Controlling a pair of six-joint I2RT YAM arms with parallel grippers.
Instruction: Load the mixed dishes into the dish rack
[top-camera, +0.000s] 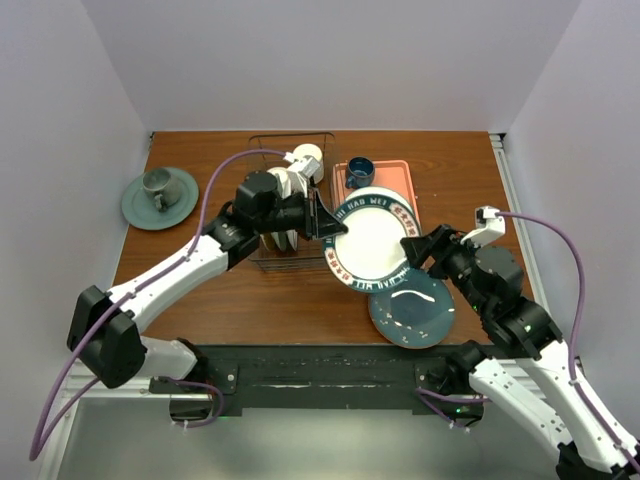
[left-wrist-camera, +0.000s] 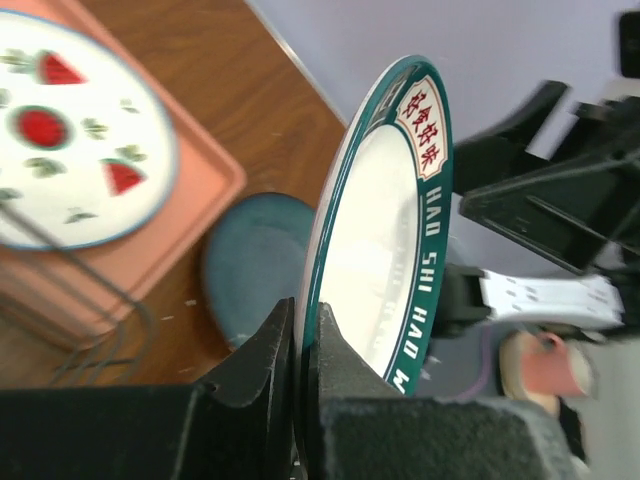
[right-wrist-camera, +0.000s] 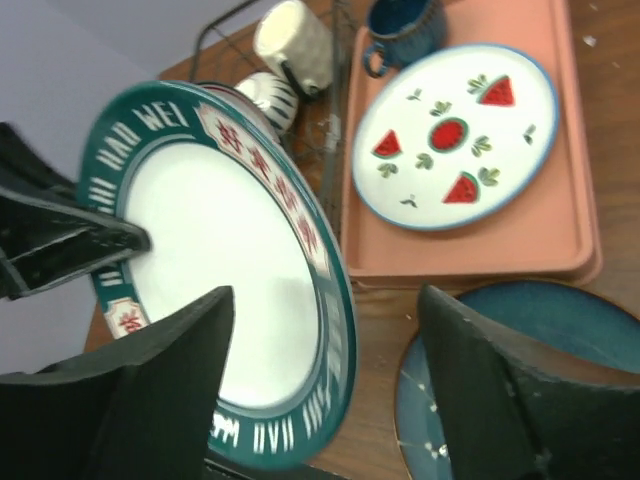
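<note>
On the teal-rimmed plate (right-wrist-camera: 225, 270), white letters read "HAO WEI".

Left arm (top-camera: 185, 262) and right arm (top-camera: 520, 395) are showing white shells and black joints; 2 purple cables (top-camera: 213, 190) are trailing.

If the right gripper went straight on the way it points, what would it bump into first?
Most likely the teal-rimmed plate, pinched by the left gripper, just ahead of the open right gripper; depth is a little unclear.
</note>
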